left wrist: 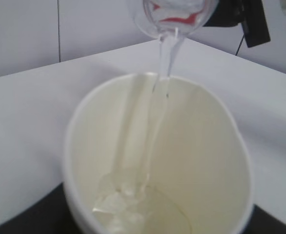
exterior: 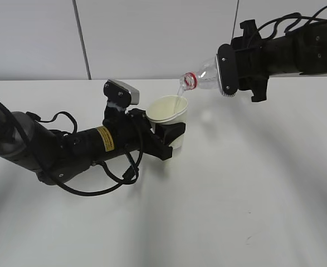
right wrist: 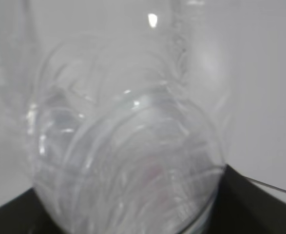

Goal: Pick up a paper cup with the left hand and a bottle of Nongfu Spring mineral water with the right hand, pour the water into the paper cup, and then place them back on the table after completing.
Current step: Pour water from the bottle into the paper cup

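Note:
The left hand's gripper [exterior: 171, 136] is shut on the white paper cup [exterior: 169, 117], holding it upright above the table [exterior: 235, 194]. Above and to the right, the right hand's gripper [exterior: 233, 69] is shut on the clear bottle [exterior: 205, 75], tipped nearly level with its red-ringed mouth [exterior: 188, 80] over the cup's rim. A thin stream of water [left wrist: 164, 58] runs from the bottle mouth [left wrist: 174, 19] down into the cup [left wrist: 201, 146], and a little water [left wrist: 133, 200] pools at its bottom. The bottle [right wrist: 128, 156] fills the right wrist view, with the dark fingers showing on both sides of it.
A pale wall [exterior: 152, 33] with a vertical seam stands behind the table. Black cables [exterior: 105, 181] loop under the left arm onto the tabletop.

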`<state>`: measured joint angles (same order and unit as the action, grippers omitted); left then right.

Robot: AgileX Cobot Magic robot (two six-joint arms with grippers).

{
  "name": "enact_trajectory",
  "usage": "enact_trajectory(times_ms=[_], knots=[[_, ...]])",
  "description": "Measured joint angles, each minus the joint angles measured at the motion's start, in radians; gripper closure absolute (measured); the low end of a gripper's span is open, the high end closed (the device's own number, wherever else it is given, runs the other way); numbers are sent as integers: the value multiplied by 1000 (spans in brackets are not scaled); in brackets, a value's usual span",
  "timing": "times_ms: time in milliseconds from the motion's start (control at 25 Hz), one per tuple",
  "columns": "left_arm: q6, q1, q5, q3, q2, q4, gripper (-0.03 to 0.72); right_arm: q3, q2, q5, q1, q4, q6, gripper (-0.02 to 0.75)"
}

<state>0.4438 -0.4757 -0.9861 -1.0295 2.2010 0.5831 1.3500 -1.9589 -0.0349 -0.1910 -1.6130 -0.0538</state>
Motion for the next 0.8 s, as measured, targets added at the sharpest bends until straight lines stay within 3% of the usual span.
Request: enact_trajectory(times_ms=[800], knots=[[0,0,1,0,0,0,302,0,0,11,-19,-6,0,283]])
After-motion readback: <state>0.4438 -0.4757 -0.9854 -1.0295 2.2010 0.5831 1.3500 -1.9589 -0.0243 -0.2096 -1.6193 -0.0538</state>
